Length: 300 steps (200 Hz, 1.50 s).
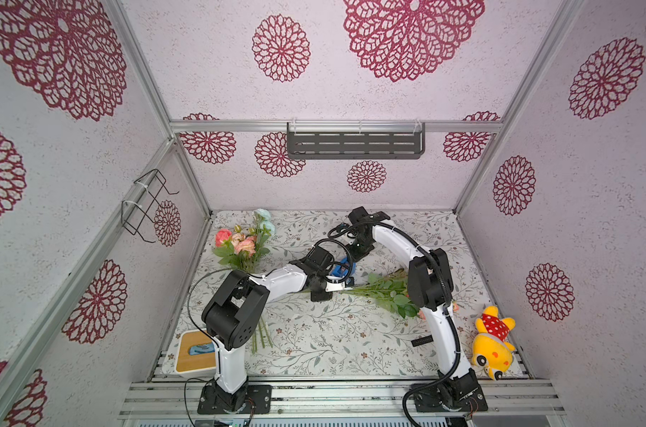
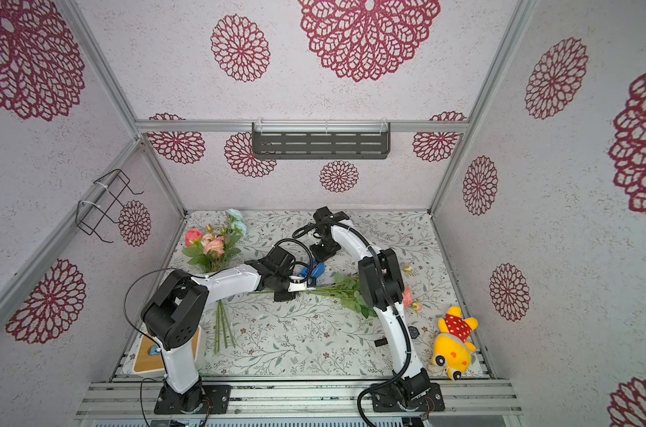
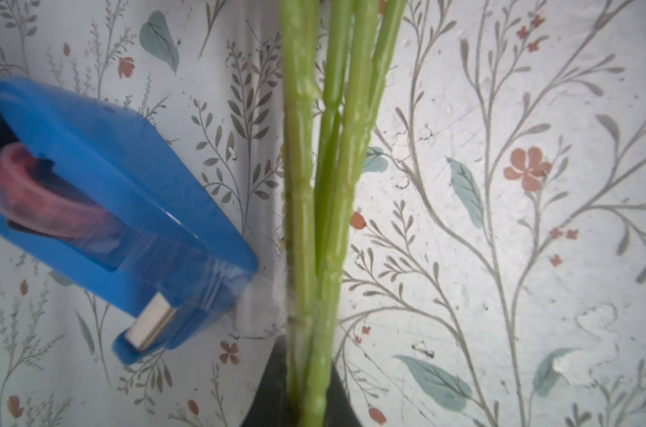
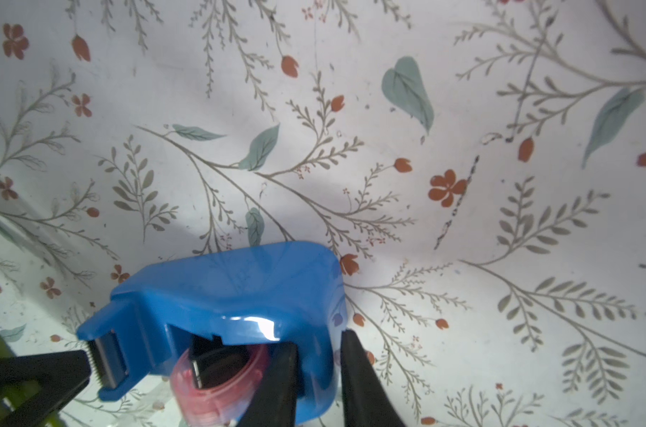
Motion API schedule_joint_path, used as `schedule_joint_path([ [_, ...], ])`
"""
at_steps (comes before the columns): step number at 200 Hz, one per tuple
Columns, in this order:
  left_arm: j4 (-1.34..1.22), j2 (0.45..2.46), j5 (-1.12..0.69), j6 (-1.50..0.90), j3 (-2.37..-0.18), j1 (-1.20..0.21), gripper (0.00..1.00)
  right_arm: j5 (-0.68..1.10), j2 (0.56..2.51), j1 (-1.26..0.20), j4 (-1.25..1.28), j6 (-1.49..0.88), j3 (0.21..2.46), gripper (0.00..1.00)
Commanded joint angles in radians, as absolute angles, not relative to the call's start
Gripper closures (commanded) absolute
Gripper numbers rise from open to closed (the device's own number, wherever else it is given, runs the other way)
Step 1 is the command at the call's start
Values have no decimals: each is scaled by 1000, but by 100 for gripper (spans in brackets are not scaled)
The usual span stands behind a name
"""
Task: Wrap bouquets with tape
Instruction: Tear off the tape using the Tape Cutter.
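The left gripper (image 1: 334, 287) pinches the stems (image 3: 325, 185) of the nearer bouquet (image 1: 386, 290), the right gripper (image 4: 319, 369) clamps the blue tape dispenser (image 4: 232, 292) by its wall just beside them, and its clear strip (image 3: 264, 295) appears to reach the stems, so wrapping seems barely begun and the far bouquet (image 1: 245, 244) lies unwrapped.

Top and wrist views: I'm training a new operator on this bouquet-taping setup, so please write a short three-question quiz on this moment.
1. True or false: the left claw is shut on the stems of one bouquet.
2. What does the right claw grip? A a wristwatch; B the blue tape dispenser; C a plush toy.
3. How many bouquets show in both top views?
Key: 1 true; 2 B; 3 two, the held bouquet and a second bouquet farther back.
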<state>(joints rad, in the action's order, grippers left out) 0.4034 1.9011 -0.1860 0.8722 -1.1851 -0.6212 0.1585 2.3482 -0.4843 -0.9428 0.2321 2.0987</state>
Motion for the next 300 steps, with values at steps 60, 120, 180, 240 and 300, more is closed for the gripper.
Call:
schedule_joint_path([
  [60, 529, 1874, -251, 1007, -1235, -544, 100, 71, 2254, -479, -753, 409, 1874, 80],
  [120, 625, 1938, -287, 1076, -1316, -521, 100, 43, 2207, -480, -603, 514, 1787, 86],
  [180, 678, 2042, -287, 1161, -1364, -540, 100, 31, 2195, -470, -444, 601, 1731, 90],
  [240, 615, 2055, -294, 1145, -1386, -533, 100, 149, 2153, -464, -303, 680, 1693, 87],
  [300, 596, 2060, -302, 1122, -1335, -539, 100, 217, 2125, -447, -308, 584, 1682, 68],
])
